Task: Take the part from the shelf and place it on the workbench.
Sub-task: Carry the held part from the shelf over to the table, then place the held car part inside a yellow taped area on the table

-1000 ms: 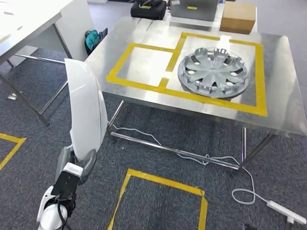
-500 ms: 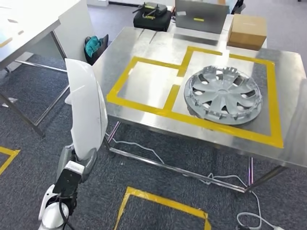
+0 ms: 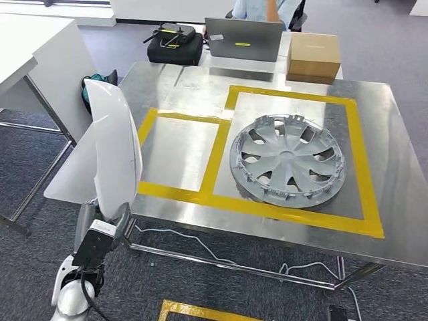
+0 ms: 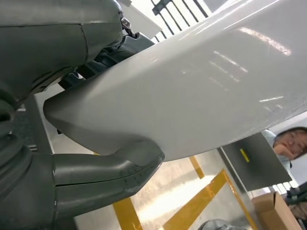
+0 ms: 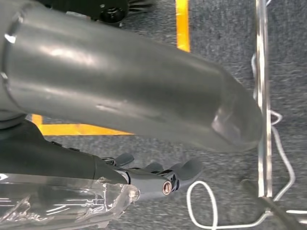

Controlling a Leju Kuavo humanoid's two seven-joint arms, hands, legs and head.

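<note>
White body panel [image 3: 115, 150]: already off the shelf, clamped between your left hand's [image 4: 65, 143] thumb and fingers, upright beside the workbench [image 3: 398, 200]. Left to do: set it down. Right hand [image 5: 145, 179]: hangs loose, holding nothing.

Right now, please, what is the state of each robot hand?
Left robot hand: holding the white curved panel.
Right robot hand: hanging over the floor; holding nothing.
</note>
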